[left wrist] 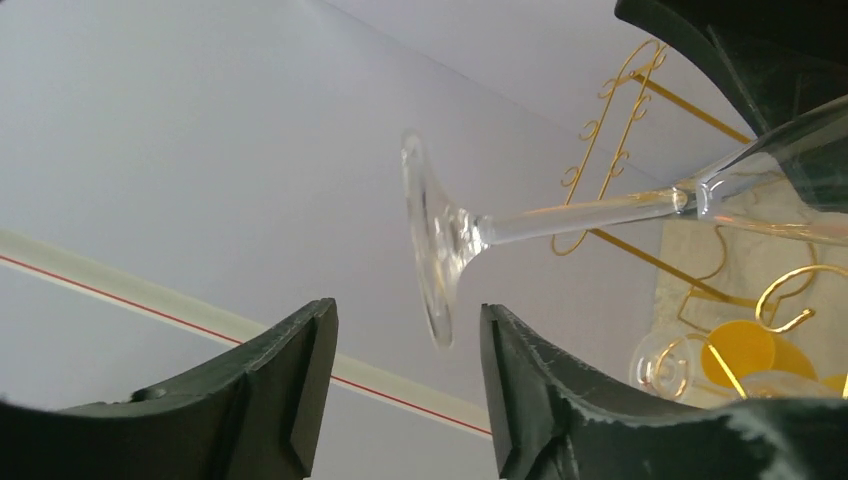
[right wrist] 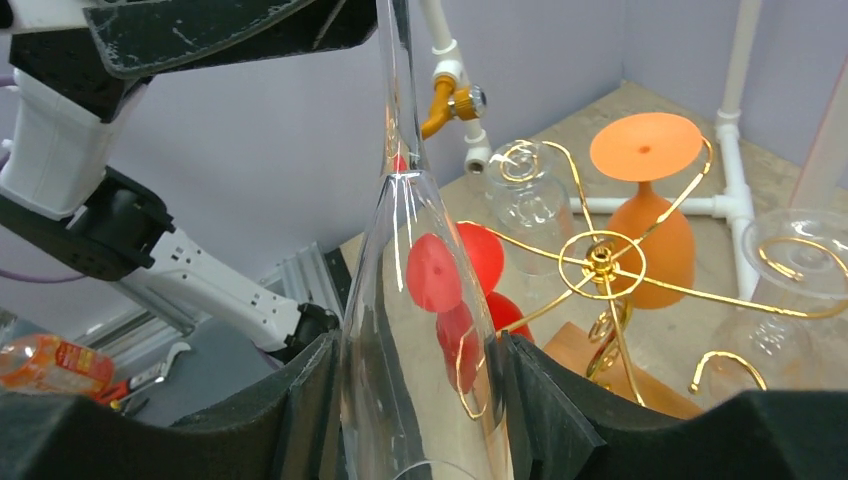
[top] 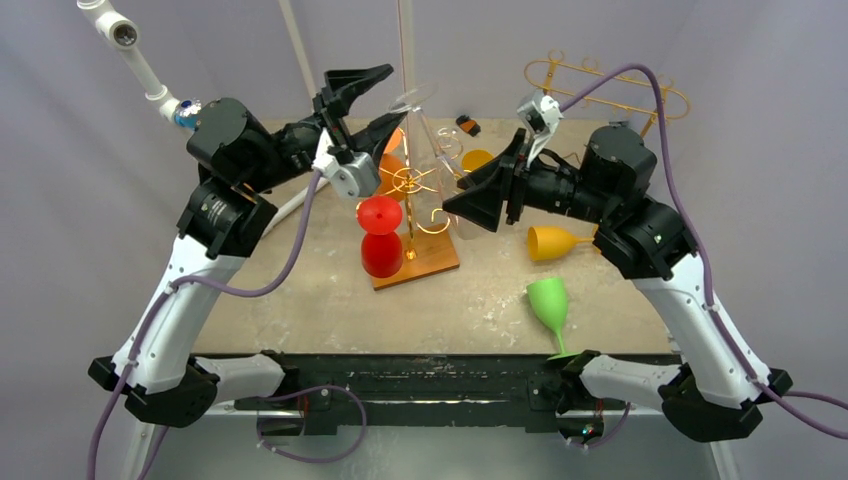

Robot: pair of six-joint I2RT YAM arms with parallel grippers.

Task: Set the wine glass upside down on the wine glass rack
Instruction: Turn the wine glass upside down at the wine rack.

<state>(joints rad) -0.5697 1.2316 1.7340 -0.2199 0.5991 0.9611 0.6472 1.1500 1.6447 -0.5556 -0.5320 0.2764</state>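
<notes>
Wine glass (right wrist: 420,330), clear and long-stemmed, hangs slanted in the air above the rack, with its bowl at my right end effector (right wrist: 418,350) and its foot at my left one. Nearest, at the bottom of the right wrist view, the right pads sit against both flanks of the bowl, so I judge that end effector is grasping the glass. In the left wrist view my left end effector (left wrist: 408,308) is released: its fingers stand apart, and the round foot between them touches neither.

At the lower right of the top view, a green goblet (top: 548,300) lies tipped on the table (top: 480,310), with a yellow goblet (top: 555,243) on its side just beyond. Farther up, in the centre, stands the wine glass rack (top: 412,180), gold wire on a wooden base. A red glass (top: 382,255), an orange glass (right wrist: 650,240) and some clear ones already hang on it foot-up. I cannot tell which hook is free.

The glass should be light and stiff, but thin-walled, brittle and very smooth. The tapered bowl could slide out under a hard squeeze, or crack. A gentle hold low on the bowl leaves the stem and foot free to slide into a wire hook. The stem near the foot would be the firmer place to hold, but a grip there would block the hook.
</notes>
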